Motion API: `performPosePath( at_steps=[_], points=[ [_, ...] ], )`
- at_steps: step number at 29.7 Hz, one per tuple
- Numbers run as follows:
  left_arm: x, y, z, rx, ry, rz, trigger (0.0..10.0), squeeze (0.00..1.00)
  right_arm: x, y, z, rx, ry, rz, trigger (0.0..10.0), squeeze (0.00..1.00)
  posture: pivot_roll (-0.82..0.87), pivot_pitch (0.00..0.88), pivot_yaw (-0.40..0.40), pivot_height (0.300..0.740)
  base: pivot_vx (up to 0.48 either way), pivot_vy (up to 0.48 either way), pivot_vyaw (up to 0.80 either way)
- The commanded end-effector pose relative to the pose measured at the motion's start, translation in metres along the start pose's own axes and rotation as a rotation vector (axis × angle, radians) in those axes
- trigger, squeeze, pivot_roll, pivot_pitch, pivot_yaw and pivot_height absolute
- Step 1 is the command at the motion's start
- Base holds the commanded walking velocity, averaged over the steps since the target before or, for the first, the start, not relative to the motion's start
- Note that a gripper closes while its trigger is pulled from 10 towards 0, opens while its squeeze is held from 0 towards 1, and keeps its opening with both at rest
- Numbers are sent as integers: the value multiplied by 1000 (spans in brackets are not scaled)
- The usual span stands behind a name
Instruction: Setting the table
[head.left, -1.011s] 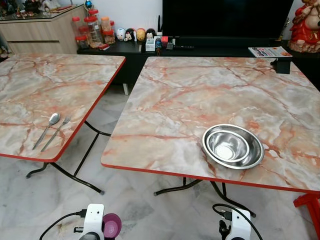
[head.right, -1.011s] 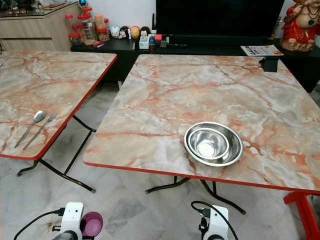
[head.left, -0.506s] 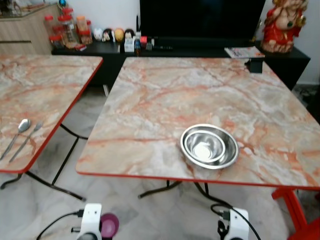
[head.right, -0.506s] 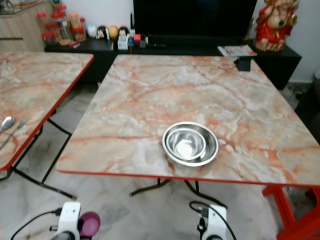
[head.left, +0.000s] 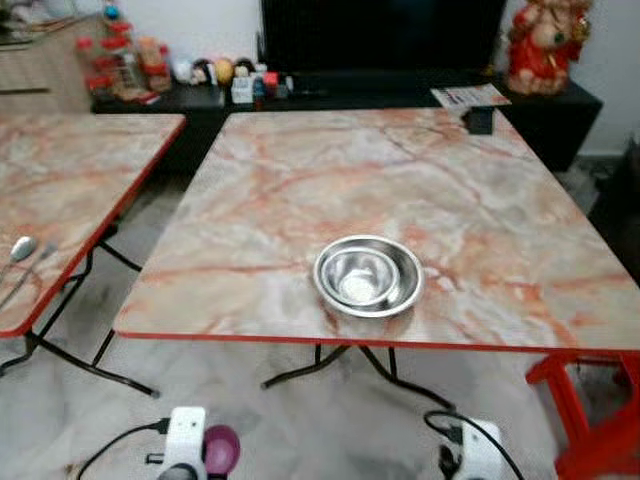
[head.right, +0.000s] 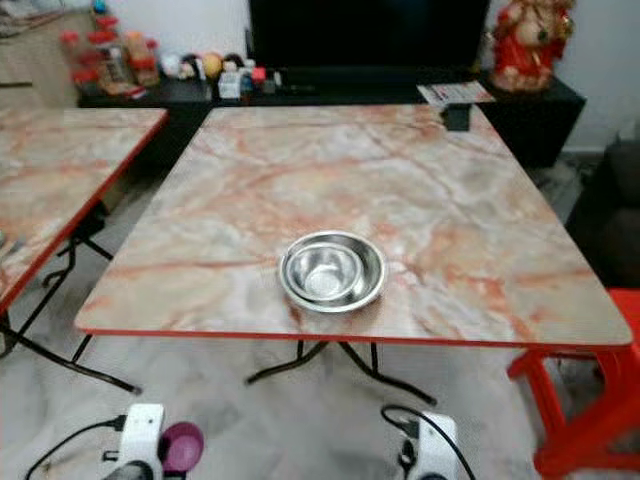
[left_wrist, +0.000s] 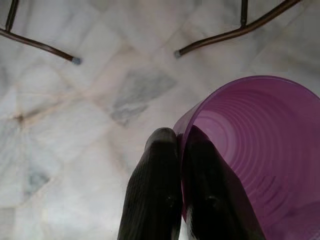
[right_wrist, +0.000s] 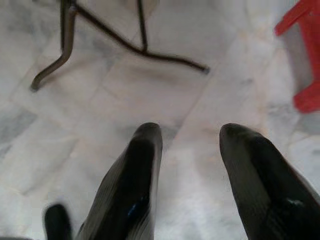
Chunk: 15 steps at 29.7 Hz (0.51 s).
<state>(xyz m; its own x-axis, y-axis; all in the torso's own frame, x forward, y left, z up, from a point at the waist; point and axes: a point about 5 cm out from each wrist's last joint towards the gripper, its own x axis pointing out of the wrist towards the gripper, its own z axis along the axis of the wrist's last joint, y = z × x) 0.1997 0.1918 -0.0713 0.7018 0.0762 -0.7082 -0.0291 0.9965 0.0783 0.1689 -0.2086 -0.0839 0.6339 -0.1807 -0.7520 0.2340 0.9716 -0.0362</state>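
Left pincer (left_wrist: 180, 150): you've got it low, over the marble floor (left_wrist: 75, 110), both black fingers pinched on the rim of one purple cup (left_wrist: 255, 155), one finger inside the wall, one outside.
Purple cup: from the head it shows at your left wrist, below and in front of the near desk edge, well apart from the bowls.
Right pincer (right_wrist: 190, 145): hanging low on your right, fingers spread wide, nothing between them, just floor tiles beneath.
Floor under you: dark metal desk legs (right_wrist: 100, 40) cross it, and a red stool (head.right: 590, 400) stands at your right, by the near right corner of the desk.
Main desk (head.left: 480, 200): one marble-patterned top with a red edge, dead ahead of you.
Bowls (head.left: 367, 276): two steel ones, the smaller nested inside the larger, near the front edge, roughly mid-width; both pincers are well below and short of them.
Second desk (head.left: 60, 190): off to your left, same marble look.
Cutlery: one spoon (head.left: 20, 247) at that desk's near edge, a second thin piece beside it, too blurred to name.
Far side: a small black object (head.left: 479, 120) at the main desk's far right corner, then a dark cabinet (head.left: 560, 105) with jars and figurines.
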Motion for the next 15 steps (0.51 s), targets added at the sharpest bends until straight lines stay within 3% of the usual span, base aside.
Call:
performPosePath(
  at_steps=[1, 15],
  points=[
    [-1, 10, 0, 11, 5, 28, 10000, 0, 1, 10, 2, 10, -7, 20, 10000, 0, -38, 0, 10, 740, 0, -244, 0],
    [-1, 8, -1, 9, 7, 26, 10000, 0, 1, 7, 3, 1, -12, 19, 10000, 0, -45, 0, 5, 740, 0, -208, 0]
  ],
)
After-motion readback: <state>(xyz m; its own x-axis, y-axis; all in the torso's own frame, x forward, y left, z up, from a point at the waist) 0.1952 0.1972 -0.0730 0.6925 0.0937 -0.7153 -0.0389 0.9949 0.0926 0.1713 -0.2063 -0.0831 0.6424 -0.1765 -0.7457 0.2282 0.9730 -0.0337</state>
